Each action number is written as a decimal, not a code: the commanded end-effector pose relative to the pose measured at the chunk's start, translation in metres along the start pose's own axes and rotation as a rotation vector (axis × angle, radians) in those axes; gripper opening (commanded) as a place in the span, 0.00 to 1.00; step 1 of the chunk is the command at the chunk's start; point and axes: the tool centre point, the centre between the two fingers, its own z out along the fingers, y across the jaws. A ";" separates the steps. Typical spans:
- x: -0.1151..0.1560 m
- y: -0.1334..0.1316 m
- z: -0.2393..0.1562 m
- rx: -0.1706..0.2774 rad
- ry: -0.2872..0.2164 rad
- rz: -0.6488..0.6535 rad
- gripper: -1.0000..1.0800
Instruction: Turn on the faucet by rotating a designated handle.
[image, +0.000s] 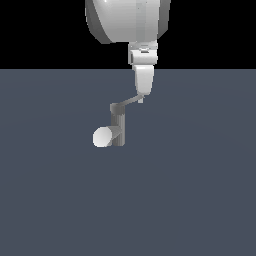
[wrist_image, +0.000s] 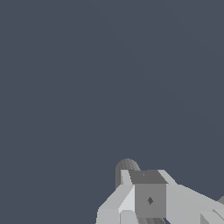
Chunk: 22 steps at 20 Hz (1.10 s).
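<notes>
The faucet (image: 118, 127) is a small grey upright post in the exterior view, its thick spout ending in a pale round face (image: 102, 137) toward that view's left. The handle (image: 129, 102), a thin grey lever, runs from the top cap up toward the exterior view's right. My gripper (image: 142, 97) comes down from above, and its white fingertips sit right at the lever's outer end, apparently touching it. In the wrist view the gripper (wrist_image: 148, 199) shows as a white block with a dark square face, and a grey rounded part (wrist_image: 127, 168) lies just behind it. Neither view shows the gap between the fingers.
The large white arm (image: 127, 20) hangs over the faucet from the top of the exterior view. A plain blue-grey floor (image: 200, 200) spreads all around, with black background beyond its far edge.
</notes>
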 end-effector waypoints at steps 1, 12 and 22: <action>0.004 0.011 0.005 -0.013 0.001 0.005 0.00; -0.005 0.024 -0.007 0.017 -0.005 -0.011 0.00; -0.018 0.051 -0.003 0.006 -0.003 -0.004 0.00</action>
